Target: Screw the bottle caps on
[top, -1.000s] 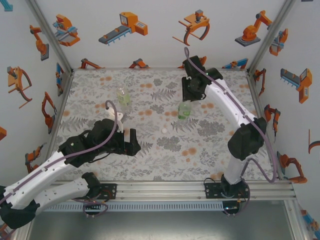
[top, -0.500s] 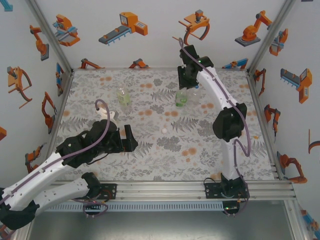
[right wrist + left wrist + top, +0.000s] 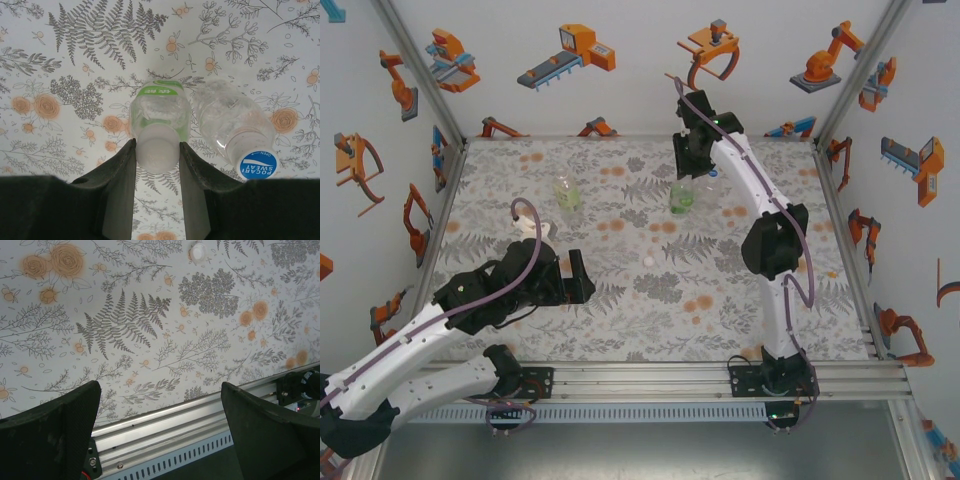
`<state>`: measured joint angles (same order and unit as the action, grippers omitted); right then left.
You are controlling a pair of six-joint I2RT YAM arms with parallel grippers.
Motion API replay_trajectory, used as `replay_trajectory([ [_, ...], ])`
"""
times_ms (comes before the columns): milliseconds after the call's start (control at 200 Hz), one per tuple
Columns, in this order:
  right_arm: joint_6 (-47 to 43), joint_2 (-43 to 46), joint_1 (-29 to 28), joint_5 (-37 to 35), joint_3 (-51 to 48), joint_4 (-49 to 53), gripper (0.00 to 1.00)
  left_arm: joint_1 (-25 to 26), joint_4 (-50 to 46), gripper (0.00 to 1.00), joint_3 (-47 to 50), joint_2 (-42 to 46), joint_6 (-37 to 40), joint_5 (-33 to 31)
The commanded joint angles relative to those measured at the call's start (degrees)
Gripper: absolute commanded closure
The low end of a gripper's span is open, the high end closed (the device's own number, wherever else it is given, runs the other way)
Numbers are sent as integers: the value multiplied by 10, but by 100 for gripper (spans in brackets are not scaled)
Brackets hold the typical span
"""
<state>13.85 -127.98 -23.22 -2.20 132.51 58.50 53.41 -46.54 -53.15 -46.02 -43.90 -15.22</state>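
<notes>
Since a second ago my right arm has stretched to the far side, taking the green bottle along. My right gripper is clamped on its pale cap, with the bottle's axis running straight down from the jaws. The blue-capped colourless bottle stands just beside it on my right, crowding any twist, and my left gripper gapes empty, the loose white cap ahead of it.

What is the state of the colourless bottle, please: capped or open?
Capped: the blue-topped cap sits atop the colourless bottle; tightness cannot be told.
</notes>
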Motion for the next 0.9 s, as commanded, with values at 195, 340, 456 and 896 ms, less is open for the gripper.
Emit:
replay_trajectory([
  [195, -7, -10, 2, 3, 25, 26, 54, -4, -16, 3, -12, 2, 0, 4],
  [340, -9, -9, 3, 0, 45, 38, 53, -4, -21, 3, -16, -3, 0, 4],
  [456, -11, -3, 2, 0, 63, 53, 53, -4, -24, 2, -21, -3, 6, 3],
  [896, 33, 113, -7, 27, -2, 63, 51, -4, -62, 2, -67, 18, 50, -19],
])
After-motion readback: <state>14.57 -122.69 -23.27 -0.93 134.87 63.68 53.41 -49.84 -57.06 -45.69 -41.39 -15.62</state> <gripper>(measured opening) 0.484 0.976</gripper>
